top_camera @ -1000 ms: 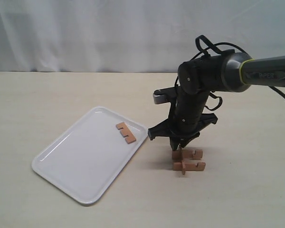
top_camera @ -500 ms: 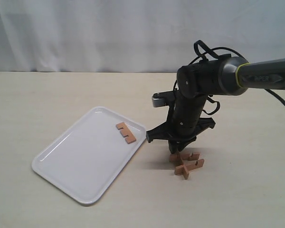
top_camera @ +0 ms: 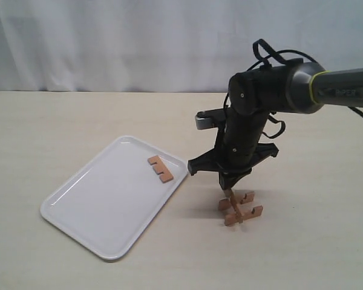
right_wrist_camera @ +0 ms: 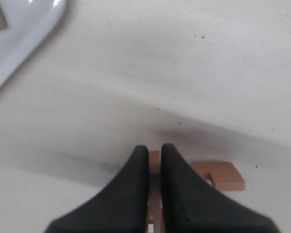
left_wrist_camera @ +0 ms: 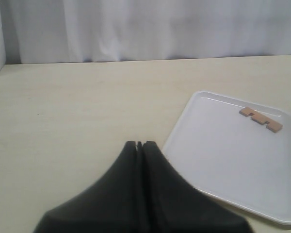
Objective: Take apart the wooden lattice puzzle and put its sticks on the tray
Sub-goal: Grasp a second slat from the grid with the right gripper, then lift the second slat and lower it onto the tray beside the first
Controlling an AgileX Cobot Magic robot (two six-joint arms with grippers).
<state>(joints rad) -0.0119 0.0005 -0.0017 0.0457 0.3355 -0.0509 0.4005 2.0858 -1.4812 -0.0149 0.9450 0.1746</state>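
Note:
The wooden lattice puzzle [top_camera: 241,207], now three interlocked sticks, lies just right of the tray [top_camera: 109,199]. My right gripper [top_camera: 230,189] points down from above and is shut on one of the puzzle's sticks [right_wrist_camera: 154,159]; another notched stick [right_wrist_camera: 224,175] juts out beside the fingers. One loose stick [top_camera: 160,168] lies on the tray's far corner and also shows in the left wrist view [left_wrist_camera: 261,119]. My left gripper [left_wrist_camera: 139,144] is shut on nothing, beside the tray [left_wrist_camera: 223,155], and is out of the exterior view.
The pale wooden table [top_camera: 60,121] runs back to a white curtain [top_camera: 109,42]. The right arm's dark body [top_camera: 248,127] and its cables stand over the puzzle. A corner of the tray [right_wrist_camera: 24,24] shows in the right wrist view.
My right gripper has risen a little and shifted right with a stick pinched. The puzzle has turned with it, but only the pinched stick has tipped up. The tray and its stick have not moved.

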